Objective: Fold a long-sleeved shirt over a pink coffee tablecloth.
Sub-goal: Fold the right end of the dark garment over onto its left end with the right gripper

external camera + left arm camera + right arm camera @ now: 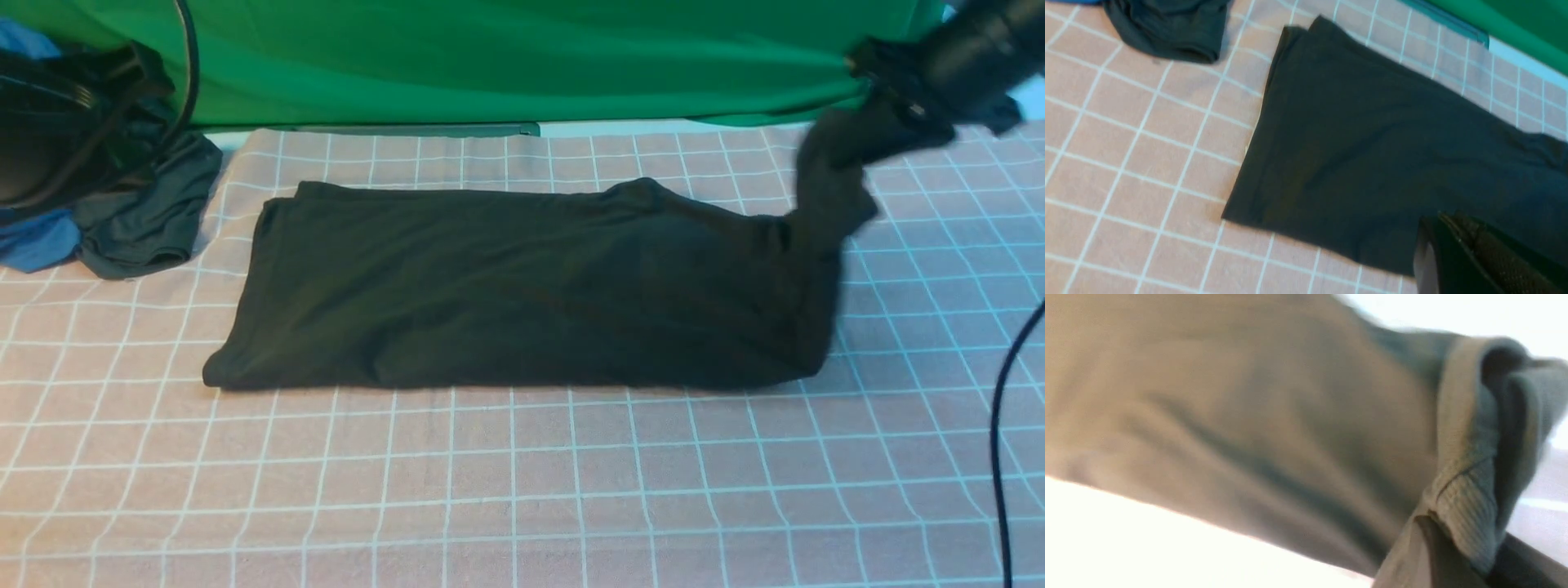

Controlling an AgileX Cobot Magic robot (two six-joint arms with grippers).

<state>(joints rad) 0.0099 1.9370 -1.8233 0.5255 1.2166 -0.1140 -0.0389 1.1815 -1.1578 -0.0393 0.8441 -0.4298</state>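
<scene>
Behind everything hangs a green cloth, and the pink coffee tablecloth lies spread in front. The right gripper has its fingers pinched tight on one end of the long-sleeved shirt, holding that end up at the far right. Its arm comes in from the top right corner. The left gripper has its fingers pressed together and holds nothing. The shirt lies in the middle of the tablecloth as a long folded strip, running left to right.

Front view evenly lit, soft; right arm at upper right motion-blurred. Right wrist view overexposed: background blown white, shirt blurred, washed tan.
</scene>
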